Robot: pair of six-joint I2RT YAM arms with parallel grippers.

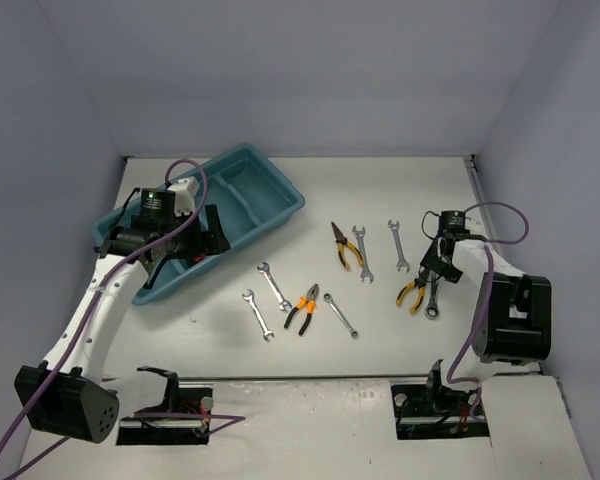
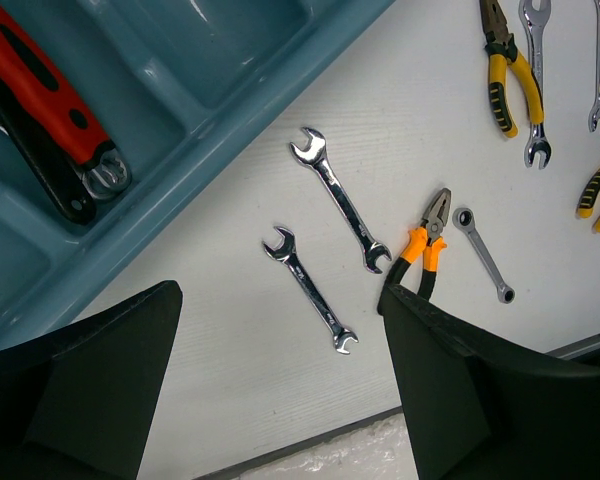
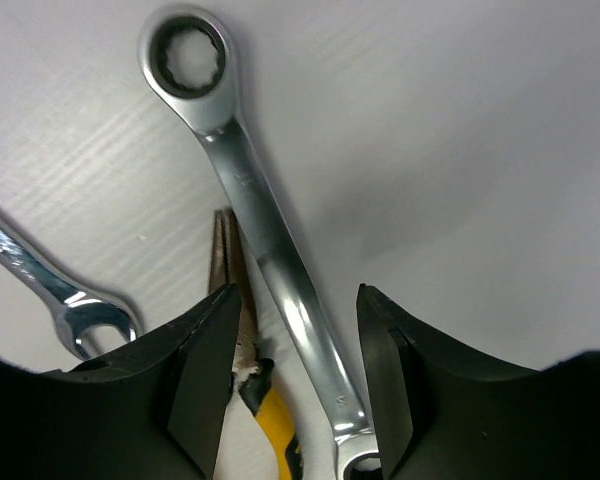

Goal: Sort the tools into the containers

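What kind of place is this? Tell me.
Probably a robot test cell, not a workshop: plain pale walls box in a white table, with silver wrenches and pliers laid out beside a teal tray.

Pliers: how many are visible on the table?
3: yellow-handled pliers mid-table, orange-handled pliers nearer and left of them, a third pair to the right. The tray might hide others.

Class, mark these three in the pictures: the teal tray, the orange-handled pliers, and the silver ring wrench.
teal tray (image 1: 265, 190), top external view, bare inside at its far end.
orange-handled pliers (image 2: 435, 213), left wrist view, grey head.
silver ring wrench (image 3: 268, 245), right wrist view, middle of the shaft.
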